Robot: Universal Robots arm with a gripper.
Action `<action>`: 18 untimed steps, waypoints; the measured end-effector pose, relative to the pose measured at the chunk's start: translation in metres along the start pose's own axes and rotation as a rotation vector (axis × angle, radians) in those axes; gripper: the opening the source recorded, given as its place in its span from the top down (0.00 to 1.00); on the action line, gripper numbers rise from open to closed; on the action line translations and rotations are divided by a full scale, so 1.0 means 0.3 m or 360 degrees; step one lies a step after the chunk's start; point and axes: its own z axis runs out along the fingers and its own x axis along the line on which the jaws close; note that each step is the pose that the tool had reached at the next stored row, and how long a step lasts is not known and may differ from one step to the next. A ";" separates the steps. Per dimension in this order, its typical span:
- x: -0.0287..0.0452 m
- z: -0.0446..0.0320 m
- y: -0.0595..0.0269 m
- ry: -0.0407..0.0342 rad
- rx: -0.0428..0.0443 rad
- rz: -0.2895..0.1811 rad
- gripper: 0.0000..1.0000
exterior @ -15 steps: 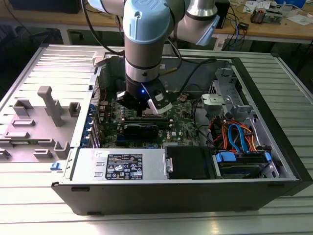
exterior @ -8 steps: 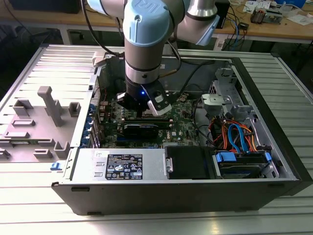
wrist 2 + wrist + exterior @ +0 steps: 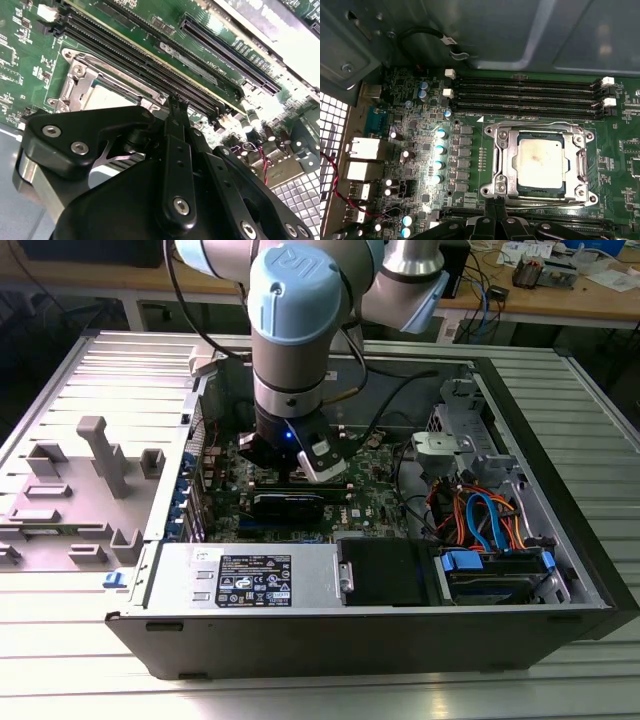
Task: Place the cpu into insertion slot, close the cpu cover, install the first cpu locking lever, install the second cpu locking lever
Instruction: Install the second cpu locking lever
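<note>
A: Progress entry. In the first wrist view the cpu (image 3: 541, 160) sits seated in the insertion slot (image 3: 502, 165), and the cpu cover (image 3: 582, 161) lies flat over it, its window framing the silver top. Thin wire levers run along both long edges of the frame; whether either is hooked I cannot tell.

B: So placing and cover appear done, levers open to judgement?

A: My reading, yes. The gripper (image 3: 495, 210) hangs just short of the socket's near edge, its fingertips (image 3: 491, 204) drawn close together with nothing between them.

B: Where is the chip relative to the fingers?

A: Just beyond the tips, slightly to one side; not touching.

B: Counts?

A: One cpu, one slot, one cover, one gripper. Four long black memory slots (image 3: 525, 95) past the socket, well away from the tips. In the exterior view the arm (image 3: 297, 350) stands over the green board (image 3: 372, 502) inside one open computer case (image 3: 560, 540)
</note>
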 end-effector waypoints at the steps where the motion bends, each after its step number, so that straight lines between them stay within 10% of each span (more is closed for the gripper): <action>1: 0.004 0.000 0.000 0.0000 0.0000 0.0000 0.89; 18: 0.018 0.024 0.011 -0.0001 -0.0006 0.0002 0.89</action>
